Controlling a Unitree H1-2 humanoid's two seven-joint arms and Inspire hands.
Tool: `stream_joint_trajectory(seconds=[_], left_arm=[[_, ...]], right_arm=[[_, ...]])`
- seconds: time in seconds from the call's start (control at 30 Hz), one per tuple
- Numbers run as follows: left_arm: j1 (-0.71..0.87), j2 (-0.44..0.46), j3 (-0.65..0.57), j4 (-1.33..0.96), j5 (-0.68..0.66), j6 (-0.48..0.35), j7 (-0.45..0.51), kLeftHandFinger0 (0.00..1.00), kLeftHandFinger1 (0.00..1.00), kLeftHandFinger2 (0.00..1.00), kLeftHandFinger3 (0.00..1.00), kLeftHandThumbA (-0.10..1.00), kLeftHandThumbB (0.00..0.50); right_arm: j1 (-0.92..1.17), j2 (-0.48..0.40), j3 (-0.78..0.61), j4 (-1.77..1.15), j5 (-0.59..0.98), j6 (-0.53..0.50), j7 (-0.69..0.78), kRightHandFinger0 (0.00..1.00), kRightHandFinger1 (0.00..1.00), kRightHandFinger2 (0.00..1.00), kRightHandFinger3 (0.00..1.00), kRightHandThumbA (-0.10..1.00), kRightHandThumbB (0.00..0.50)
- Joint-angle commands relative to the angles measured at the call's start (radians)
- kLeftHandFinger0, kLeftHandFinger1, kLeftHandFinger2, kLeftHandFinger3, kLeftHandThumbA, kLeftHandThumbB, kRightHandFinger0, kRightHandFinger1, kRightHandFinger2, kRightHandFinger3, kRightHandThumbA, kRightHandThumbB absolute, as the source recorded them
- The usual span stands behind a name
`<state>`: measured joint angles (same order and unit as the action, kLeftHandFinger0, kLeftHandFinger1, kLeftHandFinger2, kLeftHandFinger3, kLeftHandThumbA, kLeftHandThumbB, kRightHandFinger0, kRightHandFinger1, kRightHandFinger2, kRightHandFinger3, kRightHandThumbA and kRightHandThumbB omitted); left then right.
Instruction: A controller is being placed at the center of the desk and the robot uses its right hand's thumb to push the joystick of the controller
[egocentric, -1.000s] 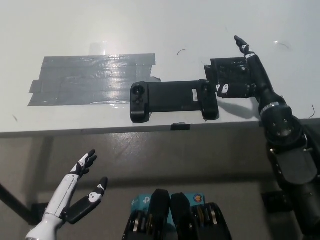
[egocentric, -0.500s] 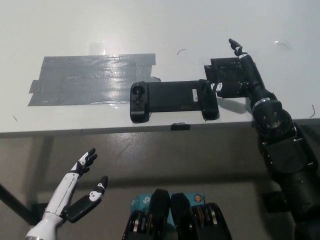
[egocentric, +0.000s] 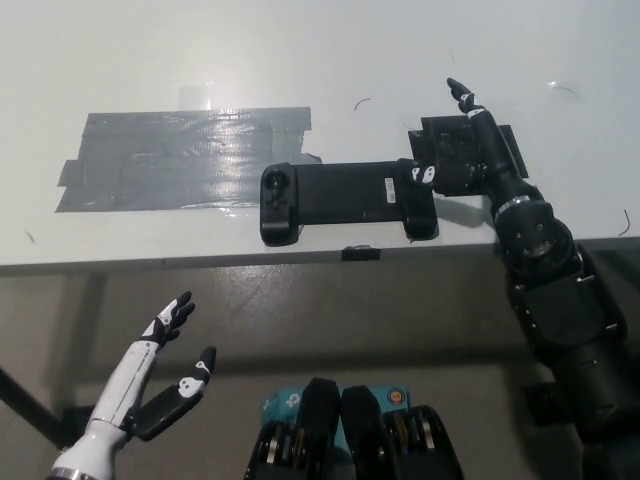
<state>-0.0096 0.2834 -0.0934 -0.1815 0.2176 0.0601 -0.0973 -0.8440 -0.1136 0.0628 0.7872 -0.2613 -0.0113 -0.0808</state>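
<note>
A long black controller (egocentric: 345, 200) lies flat near the front edge of the white desk (egocentric: 330, 50), with a round joystick (egocentric: 276, 184) at its left end and a grip at its right end. My black right hand (egocentric: 462, 150) hovers at the controller's right end, fingers spread and one pointing away up the desk; its thumb tip (egocentric: 424, 173) rests at the right grip. It holds nothing. My white left hand (egocentric: 160, 375) rests open below the desk edge at the lower left.
A patch of grey tape (egocentric: 180, 158) covers the desk left of the controller. A small black clip (egocentric: 360, 253) sits on the desk's front edge. Thin wire scraps (egocentric: 362, 102) lie on the far desk.
My right hand and forearm have slid leftward, bringing the thumb in against the controller's right end. The left hand has barely shifted. The controller has not moved.
</note>
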Motion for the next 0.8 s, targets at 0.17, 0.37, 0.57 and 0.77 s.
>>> stream_joint_trajectory(seconds=[0.17, 0.37, 0.57, 0.77], left_arm=[[-0.019, 0.010, 0.010, -0.034, 0.007, -0.024, -0.005, 1.00, 1.00, 1.00, 1.00, 0.58, 0.008], [-0.022, 0.009, 0.011, -0.041, 0.000, -0.009, -0.010, 1.00, 1.00, 1.00, 1.00, 0.57, 0.006], [-0.025, 0.009, 0.011, -0.036, -0.001, -0.016, -0.009, 1.00, 1.00, 1.00, 1.00, 0.57, 0.005], [-0.029, 0.011, 0.010, -0.026, 0.003, -0.031, -0.006, 1.00, 1.00, 1.00, 1.00, 0.56, 0.002]], right_arm=[[-0.132, -0.019, -0.003, 0.159, 0.011, -0.083, -0.050, 1.00, 1.00, 1.00, 1.00, 1.00, 0.360], [-0.172, -0.026, -0.010, 0.253, 0.027, -0.117, -0.064, 1.00, 1.00, 1.00, 1.00, 0.99, 0.354], [-0.193, -0.029, -0.009, 0.279, 0.029, -0.126, -0.073, 1.00, 1.00, 1.00, 1.00, 0.98, 0.352], [-0.208, -0.025, -0.018, 0.279, 0.038, -0.121, -0.085, 1.00, 1.00, 1.00, 1.00, 0.97, 0.334]])
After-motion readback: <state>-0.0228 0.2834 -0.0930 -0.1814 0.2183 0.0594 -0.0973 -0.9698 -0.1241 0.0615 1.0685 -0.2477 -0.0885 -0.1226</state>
